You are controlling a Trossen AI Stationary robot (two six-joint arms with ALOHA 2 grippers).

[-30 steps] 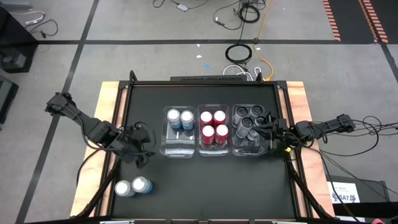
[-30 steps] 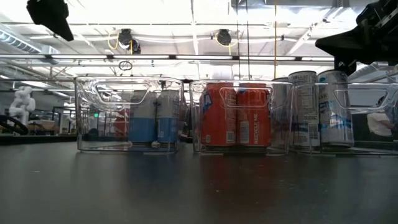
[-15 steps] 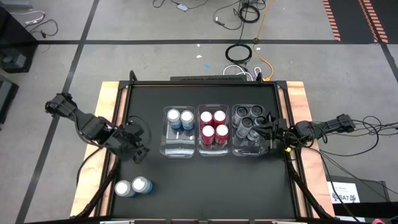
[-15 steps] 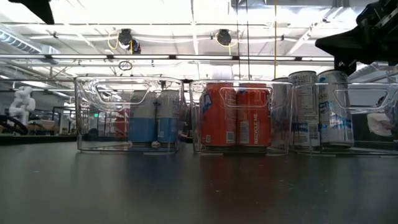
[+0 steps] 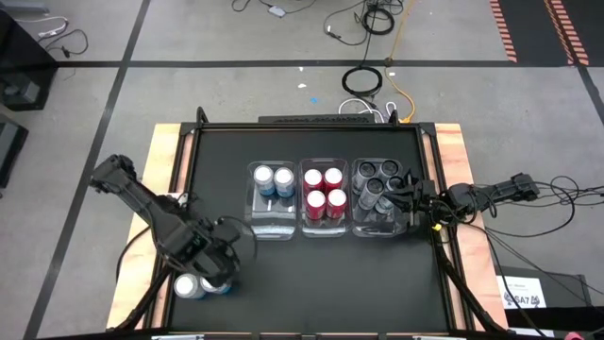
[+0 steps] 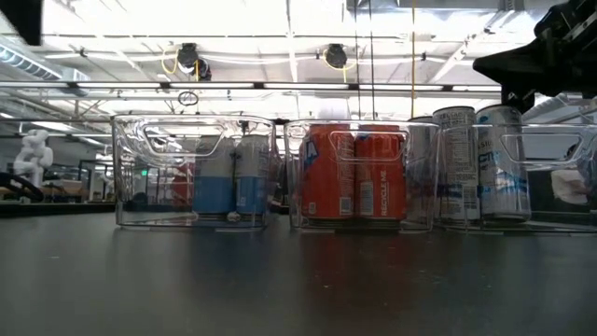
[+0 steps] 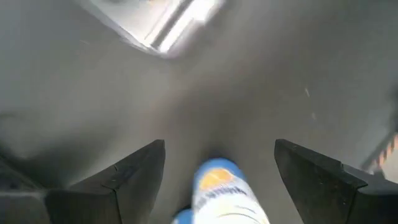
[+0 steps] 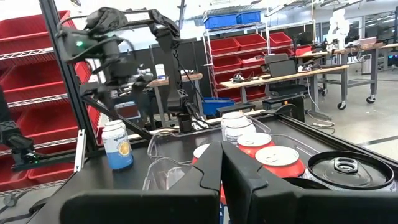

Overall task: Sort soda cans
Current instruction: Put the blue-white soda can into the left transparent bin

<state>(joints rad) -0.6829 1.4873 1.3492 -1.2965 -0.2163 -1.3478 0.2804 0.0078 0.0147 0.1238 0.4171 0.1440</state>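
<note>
L claw (image 5: 215,274) newly over loose cans (image 5: 189,286)

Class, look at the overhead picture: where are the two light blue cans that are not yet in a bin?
In the high view, the two loose light blue cans stand side by side near the table's front-left corner, directly under the left claw, well away from the bins.

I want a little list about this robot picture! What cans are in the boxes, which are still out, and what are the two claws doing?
left bin: two light blue cans
middle bin: four red cans
right bin: dark cans
cans still out: two light blue cans on the table, near its front left corner
left gripper: open, over the loose cans, one can between its fingers
right gripper: shut, waiting at the right bin's edge
</note>
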